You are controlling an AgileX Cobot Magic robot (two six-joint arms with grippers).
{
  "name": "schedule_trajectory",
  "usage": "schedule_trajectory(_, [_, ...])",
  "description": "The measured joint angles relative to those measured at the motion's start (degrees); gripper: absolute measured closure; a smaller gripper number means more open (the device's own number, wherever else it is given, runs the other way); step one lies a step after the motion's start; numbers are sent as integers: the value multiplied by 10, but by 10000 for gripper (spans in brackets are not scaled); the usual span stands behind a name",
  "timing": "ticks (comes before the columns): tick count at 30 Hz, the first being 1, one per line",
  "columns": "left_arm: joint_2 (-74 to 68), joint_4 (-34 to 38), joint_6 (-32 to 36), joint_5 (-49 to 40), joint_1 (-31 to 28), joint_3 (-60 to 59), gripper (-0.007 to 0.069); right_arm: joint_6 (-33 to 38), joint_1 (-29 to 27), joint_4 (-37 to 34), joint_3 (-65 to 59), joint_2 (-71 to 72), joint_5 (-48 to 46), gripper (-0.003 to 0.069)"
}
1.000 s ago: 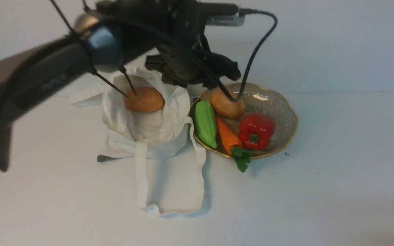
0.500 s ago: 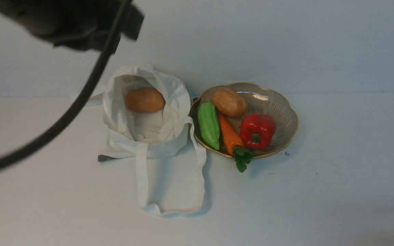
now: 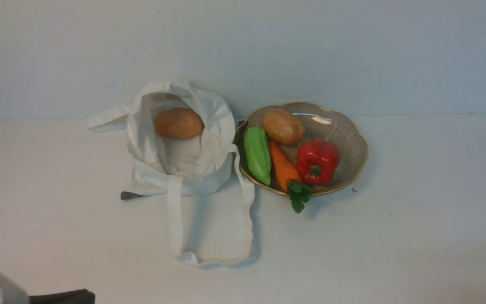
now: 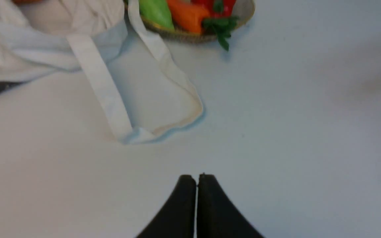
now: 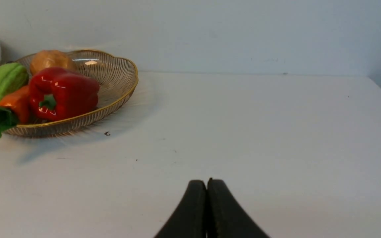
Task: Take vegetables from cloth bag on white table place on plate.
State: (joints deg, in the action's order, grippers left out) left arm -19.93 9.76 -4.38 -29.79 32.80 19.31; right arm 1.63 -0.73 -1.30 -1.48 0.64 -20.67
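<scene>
Left gripper (image 4: 196, 178): jaws pressed together, nothing between them, drawing back over bare table (image 4: 293, 132) a little way off the free loop of the bag's strap (image 4: 99, 82). Right gripper (image 5: 206, 183): jaws likewise pressed together and empty, over the table and well apart from the plate (image 5: 121, 89). In the front view the bag (image 3: 192, 181) stands slumped with its mouth open upward, and one potato (image 3: 179, 123) lies inside near the far edge, with folds of cloth close on both sides. The plate (image 3: 348, 131) sits just beside the bag, on its right; whether they touch cannot be told. It holds a second potato (image 3: 283, 126), a green pod (image 3: 257, 155), a carrot (image 3: 282, 168) and a red pepper (image 3: 317, 161). Judgement: the step in hand is drawing the empty left arm back from the bag and plate; the bagged potato is still to be fetched, and the left arm is the nearer one. To fetch it well, spread the jaws wide before reaching the mouth, come down from above, and close across the potato's short axis. Keep the fingertips inside the folds so no cloth is pinched. Grip around the middle. Lift straight up until clear of the rim, or the bag may drag against the plate. The bare far-right part of the plate looks the best place to set it.
</scene>
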Motion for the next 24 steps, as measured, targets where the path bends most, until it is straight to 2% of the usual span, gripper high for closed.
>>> schedule_trajectory(4, [83,1,8,56,0,-52,629,0,0,0,0,0,0,674])
schedule_trajectory(8, [121,2,8,60,0,-82,629,0,0,0,0,0,0,674])
schedule_trajectory(24, [125,-27,25,63,0,-102,629,0,0,0,0,0,0,674])
